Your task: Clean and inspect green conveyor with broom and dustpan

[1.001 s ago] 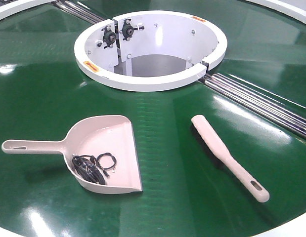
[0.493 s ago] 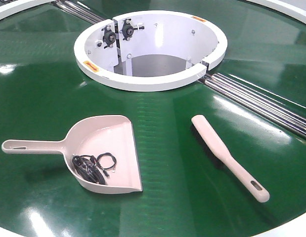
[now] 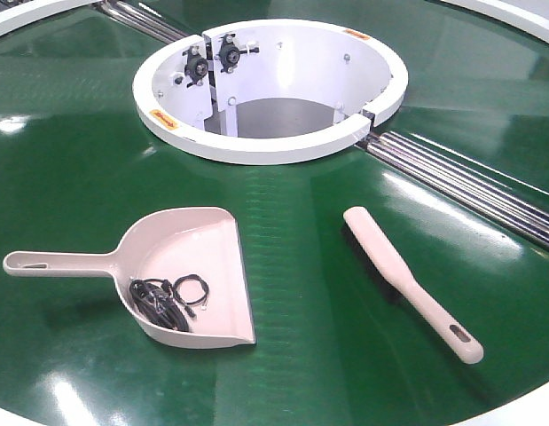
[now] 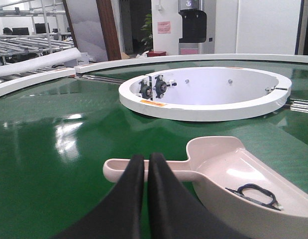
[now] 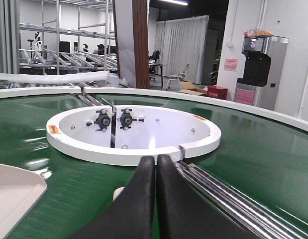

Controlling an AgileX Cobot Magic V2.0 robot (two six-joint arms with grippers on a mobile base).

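The dustpan (image 3: 190, 275) is seen lying flat on the green conveyor (image 3: 301, 266), its long handle pointing to the left of the front view and its wide mouth turned to the right. A small tangle of black wire (image 3: 163, 297) is held inside the scoop, against the curved back wall. The broom (image 3: 407, 280) is laid on the belt well apart from the dustpan, to its right, with the paddle head toward the white ring (image 3: 270, 84) and the slotted handle end toward the near edge. Chrome rails (image 3: 469, 182) are seen crossing the belt beyond the broom.

In the left wrist view, the left hand (image 4: 147, 162) is shown with its two dark fingers pressed together and nothing between them; the dustpan handle (image 4: 144, 172) lies just beyond and beneath the fingertips, though whether it is touched cannot be told. In the right wrist view, the right hand (image 5: 154, 162) is likewise closed with its fingers together, and a pale tip of the broom (image 5: 118, 192) is glimpsed low beside them, to the left.
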